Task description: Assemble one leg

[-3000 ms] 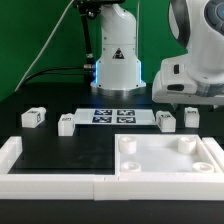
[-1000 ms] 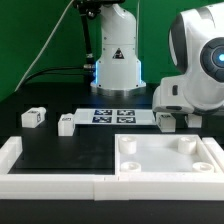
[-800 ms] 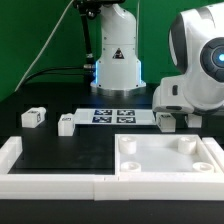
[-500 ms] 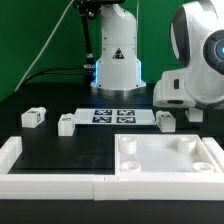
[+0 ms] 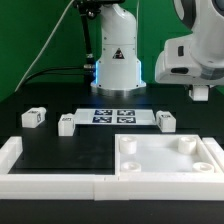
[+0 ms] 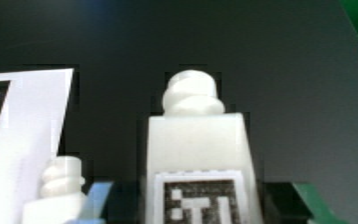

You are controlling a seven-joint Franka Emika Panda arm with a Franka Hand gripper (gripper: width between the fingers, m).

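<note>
In the exterior view my gripper [image 5: 200, 93] hangs above the table at the exterior view's right, over the spot where the rightmost leg stood. In the wrist view the gripper [image 6: 202, 208] is shut on that leg [image 6: 197, 140], a white block with a black-and-white tag and a stepped peg at its far end, held between the blue and green pads. Three more legs stand on the table: one [image 5: 165, 121] near the gripper, also in the wrist view [image 6: 60, 185], one [image 5: 67, 124] by the marker board, and one [image 5: 34, 116] at the far left.
The large white square part with corner sockets [image 5: 165, 158] lies at the front right. Long white border bars [image 5: 50, 182] run along the front and left. The marker board [image 5: 112, 117] lies in front of the robot base [image 5: 117, 62].
The arm has risen from the table at the exterior view's right. The rightmost leg is gone from the table and is now lifted in the gripper.
</note>
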